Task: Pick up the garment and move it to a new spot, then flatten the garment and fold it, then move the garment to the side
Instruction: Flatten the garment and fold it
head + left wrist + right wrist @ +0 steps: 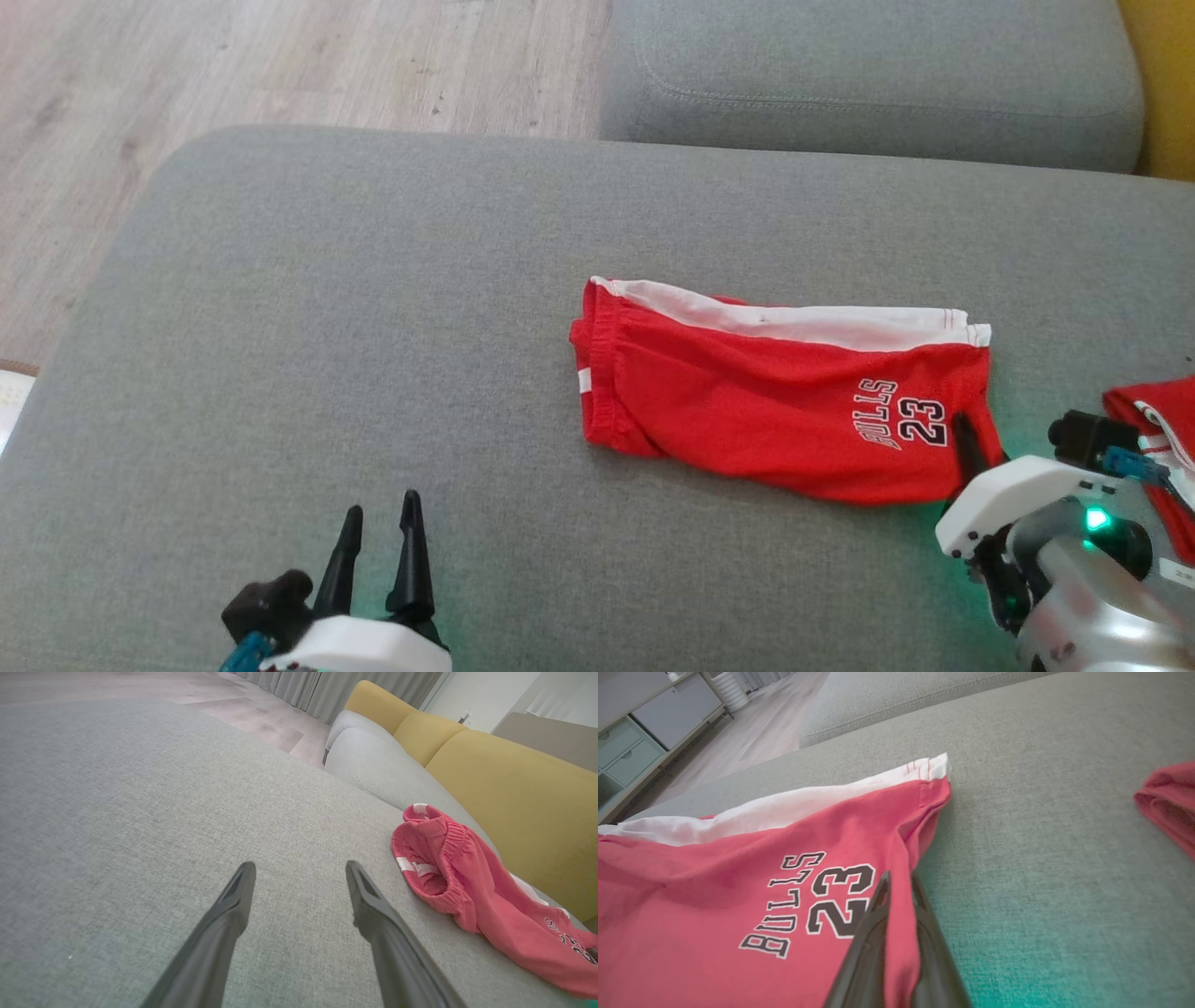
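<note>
While the right gripper (964,446) is pinching the hem of the red shorts (747,401) beside the printed number, jaws closed on the cloth, the left gripper (378,532) is hovering wide open and empty over the grey cushion (308,327). The shorts are lying folded near the cushion's middle, so a fold in place is probably starting; the next move is calling for a low, steady pull that is keeping the fold intact.
</note>
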Controlling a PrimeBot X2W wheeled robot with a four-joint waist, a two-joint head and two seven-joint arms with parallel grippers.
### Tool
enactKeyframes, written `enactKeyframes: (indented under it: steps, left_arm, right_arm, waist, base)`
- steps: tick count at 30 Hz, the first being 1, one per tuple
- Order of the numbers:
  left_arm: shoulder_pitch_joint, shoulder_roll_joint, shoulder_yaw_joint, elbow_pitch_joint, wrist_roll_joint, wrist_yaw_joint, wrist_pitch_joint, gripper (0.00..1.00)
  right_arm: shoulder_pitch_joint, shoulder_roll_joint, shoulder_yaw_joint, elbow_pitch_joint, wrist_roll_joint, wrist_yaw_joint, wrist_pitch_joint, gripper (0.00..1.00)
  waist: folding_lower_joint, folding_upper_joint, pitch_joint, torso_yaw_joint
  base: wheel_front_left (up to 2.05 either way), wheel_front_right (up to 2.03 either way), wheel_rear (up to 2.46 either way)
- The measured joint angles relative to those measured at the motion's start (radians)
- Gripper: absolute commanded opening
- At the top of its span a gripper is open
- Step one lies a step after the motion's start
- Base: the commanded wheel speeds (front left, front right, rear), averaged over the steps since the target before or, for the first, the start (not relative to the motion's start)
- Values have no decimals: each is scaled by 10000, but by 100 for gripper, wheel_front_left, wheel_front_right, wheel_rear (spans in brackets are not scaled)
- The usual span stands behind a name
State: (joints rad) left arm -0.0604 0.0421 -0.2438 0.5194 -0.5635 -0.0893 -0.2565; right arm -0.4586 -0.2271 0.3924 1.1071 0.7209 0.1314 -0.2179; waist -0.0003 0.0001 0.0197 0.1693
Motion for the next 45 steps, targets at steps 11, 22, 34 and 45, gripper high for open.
enactKeyframes:
  steps: [11, 22, 34, 45]
  left_arm:
    - [75, 2, -190, -38, 23, -2, 0, 100]
    - [75, 15, -520, 265, 100, -73, 0, 100]
    - [23, 36, 171, 146, 836, 107, 0, 100]
    - [-14, 35, 589, -422, 2619, 570, 0, 100]
  right_arm:
    - [-357, 111, -50, -1363, -410, 0, -278, 0]
    - [-792, 1657, 2426, -2807, -600, 0, -144, 100]
    - [-328, 1530, 1522, -2583, -918, 0, -301, 100]
    - [1464, 1225, -1833, -3327, -3797, 0, -301, 100]
  waist:
    - [3, 0, -29, 354]
    - [3, 0, -139, 1277]
    - [3, 0, -267, 413]
    - [3, 0, -342, -837]
  base:
    - [0, 0, 0]
    - [0, 0, 0]
    - [0, 0, 0]
    - [0, 0, 0]
